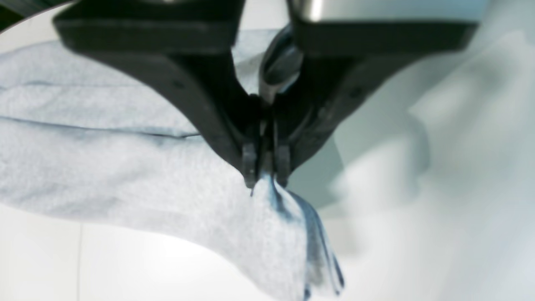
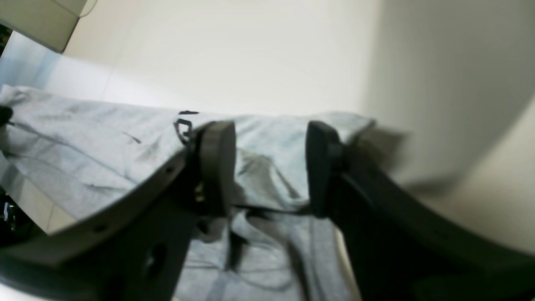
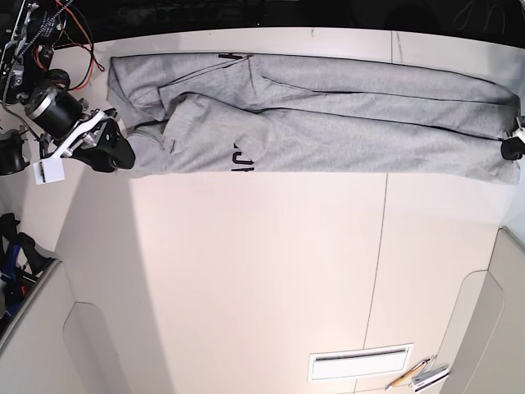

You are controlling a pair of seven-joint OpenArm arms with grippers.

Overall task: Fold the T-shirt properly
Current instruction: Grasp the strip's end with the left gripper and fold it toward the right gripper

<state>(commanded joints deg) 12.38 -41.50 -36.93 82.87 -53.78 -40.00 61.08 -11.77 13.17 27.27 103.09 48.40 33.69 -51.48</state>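
The light grey T-shirt (image 3: 328, 123) lies as a long folded band along the far edge of the table (image 3: 262, 271), with black lettering (image 3: 239, 157) showing at a fold. My left gripper (image 1: 266, 177) is shut on a bunched corner of the shirt (image 1: 138, 179) at the band's right end (image 3: 510, 149). My right gripper (image 2: 267, 167) is open, with its fingers (image 2: 215, 165) on either side of wrinkled cloth (image 2: 104, 142) at the band's left end (image 3: 121, 156). The lettering also shows in the right wrist view (image 2: 184, 124).
Loose wires and electronics (image 3: 41, 33) sit at the far left corner. A white slotted plate (image 3: 359, 363) and a pencil with small items (image 3: 418, 376) lie near the front right. A seam (image 3: 379, 263) runs across the table.
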